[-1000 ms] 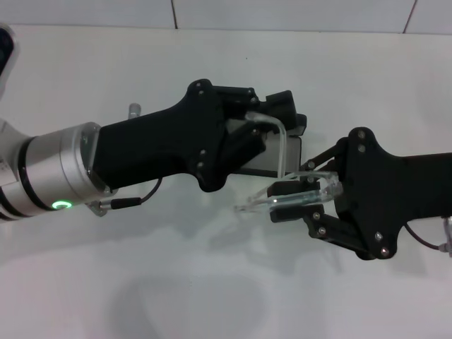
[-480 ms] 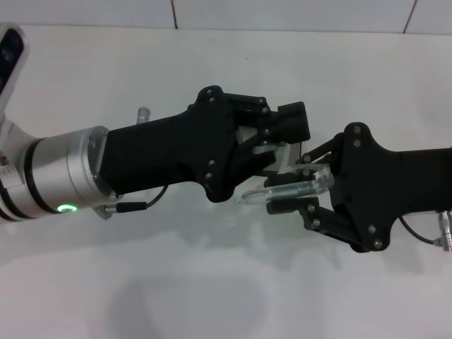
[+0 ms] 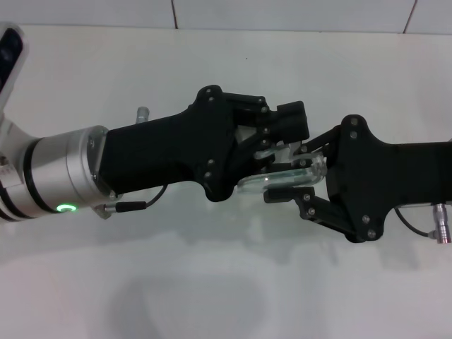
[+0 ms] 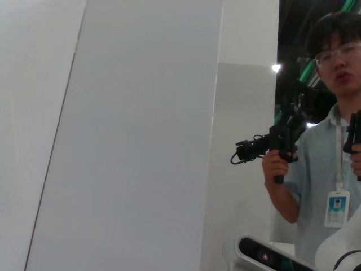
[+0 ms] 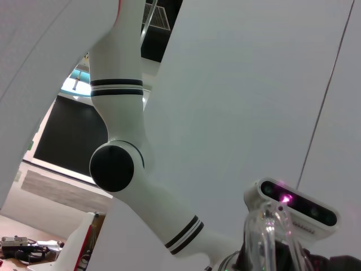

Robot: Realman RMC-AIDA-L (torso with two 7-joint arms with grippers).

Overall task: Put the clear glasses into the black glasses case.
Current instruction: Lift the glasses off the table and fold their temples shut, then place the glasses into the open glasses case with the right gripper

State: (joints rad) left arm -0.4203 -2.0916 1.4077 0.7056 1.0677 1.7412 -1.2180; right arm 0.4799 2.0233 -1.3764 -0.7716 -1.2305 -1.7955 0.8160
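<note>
The clear glasses (image 3: 286,176), colourless and glossy with a curved one-piece lens, were seen in the head view held level above the white table (image 3: 226,282), between the two matte black grippers. The right gripper (image 3: 300,180) was closed on their outer end, one finger above the lens and one below. The left gripper (image 3: 272,152) was placed just beside and partly over the glasses' other end; its fingers were closed on that end. The black glasses case (image 3: 291,120) could not be clearly made out behind the left gripper, beyond the glasses. The table surface was smooth and plain, bordered at the far edge by pale tiled wall (image 3: 282,14). In the right wrist view the clear plastic (image 5: 271,237) was shown close up.
</note>
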